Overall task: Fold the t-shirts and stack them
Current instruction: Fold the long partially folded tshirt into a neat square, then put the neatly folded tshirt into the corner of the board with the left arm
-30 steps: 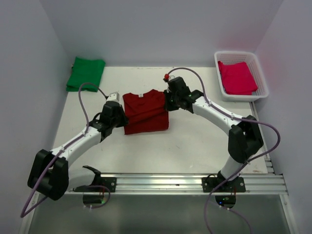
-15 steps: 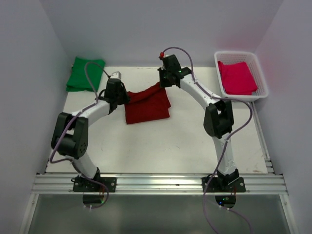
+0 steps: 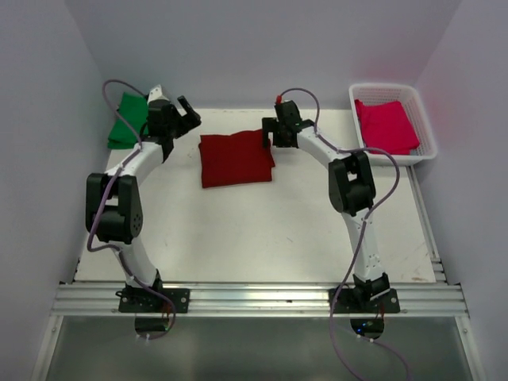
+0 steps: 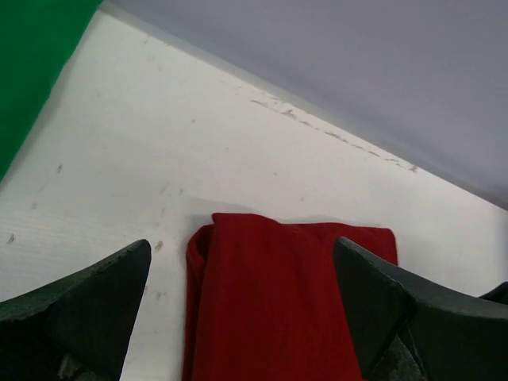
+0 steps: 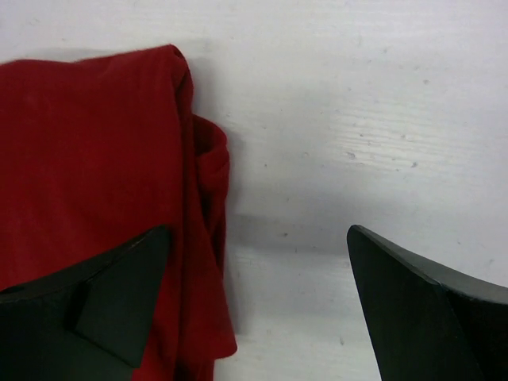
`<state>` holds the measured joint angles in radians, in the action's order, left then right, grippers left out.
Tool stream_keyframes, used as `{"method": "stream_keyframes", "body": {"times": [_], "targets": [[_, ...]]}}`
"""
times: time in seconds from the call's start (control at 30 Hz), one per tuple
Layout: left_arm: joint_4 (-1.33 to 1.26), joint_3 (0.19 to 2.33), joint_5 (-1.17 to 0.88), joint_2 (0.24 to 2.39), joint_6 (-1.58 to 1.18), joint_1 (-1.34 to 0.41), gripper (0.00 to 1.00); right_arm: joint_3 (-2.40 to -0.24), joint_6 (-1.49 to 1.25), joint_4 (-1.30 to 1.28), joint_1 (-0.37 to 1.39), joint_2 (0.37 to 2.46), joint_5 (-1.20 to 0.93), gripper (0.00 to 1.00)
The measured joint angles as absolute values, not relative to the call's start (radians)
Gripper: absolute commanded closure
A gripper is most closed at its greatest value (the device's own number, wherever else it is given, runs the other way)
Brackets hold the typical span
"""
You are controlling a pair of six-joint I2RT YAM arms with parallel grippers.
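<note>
A dark red t-shirt lies folded flat on the white table at the back centre, free of both grippers. My left gripper hovers open to its left, near the folded green t-shirt. In the left wrist view the red t-shirt shows below and between the spread fingers, and the green t-shirt fills the top left corner. My right gripper stands open at the red t-shirt's right edge. In the right wrist view the red t-shirt has its bunched edge by the left finger.
A white basket at the back right holds a folded pink t-shirt. Walls close in the table on the left, back and right. A metal rail with the arm bases runs along the near edge.
Both grippers opened and let go of the red t-shirt, which now lies folded flat. The left arm swung back left toward the green t-shirt; the right gripper lowered to the shirt's right edge.
</note>
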<state>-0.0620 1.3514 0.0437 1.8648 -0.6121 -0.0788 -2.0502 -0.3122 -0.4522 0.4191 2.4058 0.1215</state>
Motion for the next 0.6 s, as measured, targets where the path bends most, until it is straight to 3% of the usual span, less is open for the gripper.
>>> {"method": "stream_keyframes", "body": {"times": [0.23,0.6], "targets": [[-0.141,1.243,-0.069,1.746,-0.579,-0.090,0.00,-1.821,-0.310,-0.310,0.421,2.149,0.119,0.01],[-0.106,1.179,-0.398,1.917,-0.515,-0.056,0.00,-1.661,-0.314,-0.266,0.419,2.080,-0.002,0.02]]}}
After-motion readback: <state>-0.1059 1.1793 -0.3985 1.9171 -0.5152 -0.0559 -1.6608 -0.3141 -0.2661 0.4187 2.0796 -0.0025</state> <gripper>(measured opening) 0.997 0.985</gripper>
